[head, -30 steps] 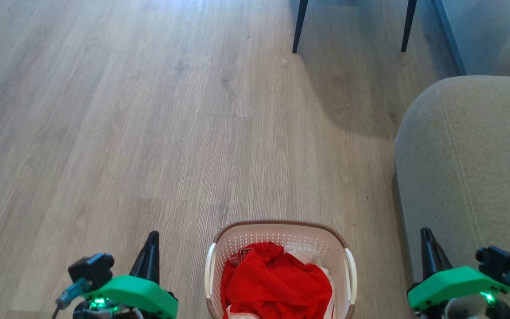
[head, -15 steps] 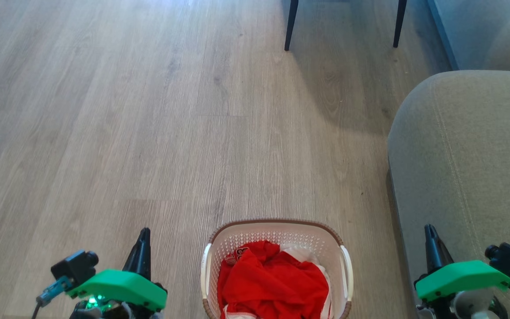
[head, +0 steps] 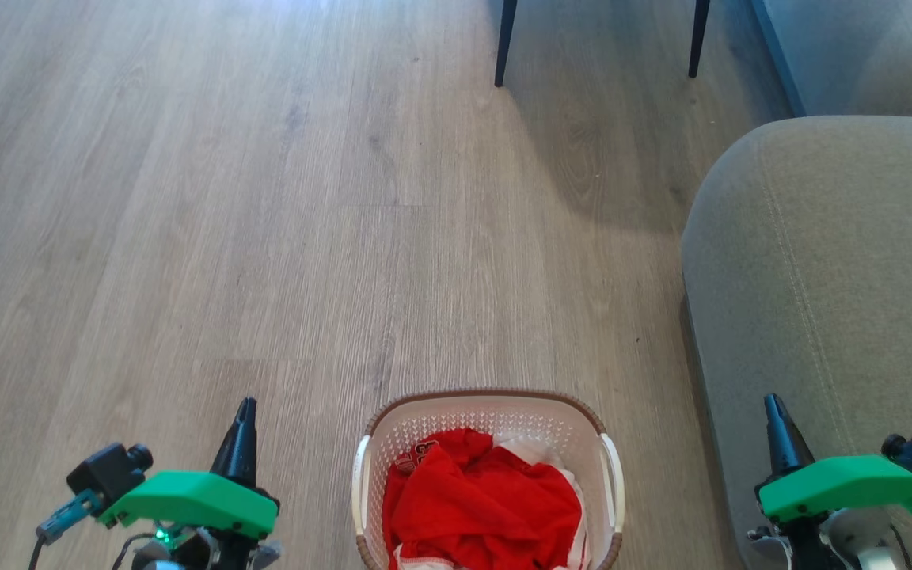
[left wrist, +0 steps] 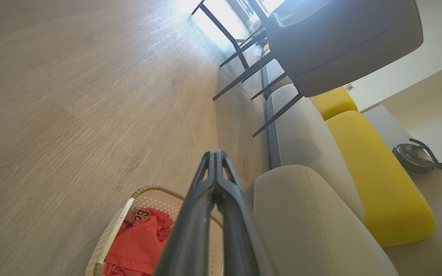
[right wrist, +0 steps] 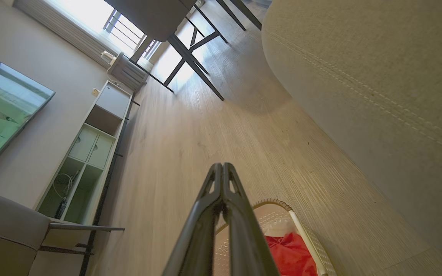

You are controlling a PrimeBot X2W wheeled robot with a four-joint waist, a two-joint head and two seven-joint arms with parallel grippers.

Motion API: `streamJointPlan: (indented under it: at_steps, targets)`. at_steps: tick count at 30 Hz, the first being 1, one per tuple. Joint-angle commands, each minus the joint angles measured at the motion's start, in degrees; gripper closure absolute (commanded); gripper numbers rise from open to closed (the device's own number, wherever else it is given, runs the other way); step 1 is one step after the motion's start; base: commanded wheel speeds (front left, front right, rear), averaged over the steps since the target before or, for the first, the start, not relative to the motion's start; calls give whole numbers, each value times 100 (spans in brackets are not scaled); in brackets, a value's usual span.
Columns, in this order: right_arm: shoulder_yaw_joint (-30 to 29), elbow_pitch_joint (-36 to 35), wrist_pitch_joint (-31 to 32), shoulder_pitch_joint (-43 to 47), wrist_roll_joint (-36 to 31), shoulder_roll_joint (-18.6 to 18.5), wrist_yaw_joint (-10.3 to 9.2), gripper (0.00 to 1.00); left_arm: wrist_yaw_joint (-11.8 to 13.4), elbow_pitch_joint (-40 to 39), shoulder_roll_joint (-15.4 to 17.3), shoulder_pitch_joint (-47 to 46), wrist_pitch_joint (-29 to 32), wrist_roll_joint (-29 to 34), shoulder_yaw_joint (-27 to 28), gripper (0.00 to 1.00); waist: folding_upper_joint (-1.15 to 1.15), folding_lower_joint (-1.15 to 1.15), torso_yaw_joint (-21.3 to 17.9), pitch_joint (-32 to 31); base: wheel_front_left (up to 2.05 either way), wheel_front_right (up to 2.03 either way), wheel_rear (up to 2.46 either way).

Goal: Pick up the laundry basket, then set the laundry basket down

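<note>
The laundry basket [head: 495,416] stands on the floor [head: 266,198] between both end effectors, touching neither. The left end effector [head: 244,412] and the right end effector [head: 774,410] are both clenched, holding nothing.

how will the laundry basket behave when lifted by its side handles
Likely light: the laundry basket is perforated plastic holding a few clothes. Its walls may flex slightly. Lifted by one handle alone, it would probably tilt.
</note>
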Motion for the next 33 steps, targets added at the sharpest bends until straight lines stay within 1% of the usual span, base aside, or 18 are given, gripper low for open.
streamJointPlan:
  at_steps: [1,33]
  targets:
    - [18,-153,45,-286,137,-55,19,100,-34,-188,81,-313,26,-137,153,100,0,0,-9,3,0,0,0]
    - [-241,-79,593,-519,2153,-66,29,100,-218,-179,86,-515,573,-2220,733,100,0,0,-315,73,0,0,0]
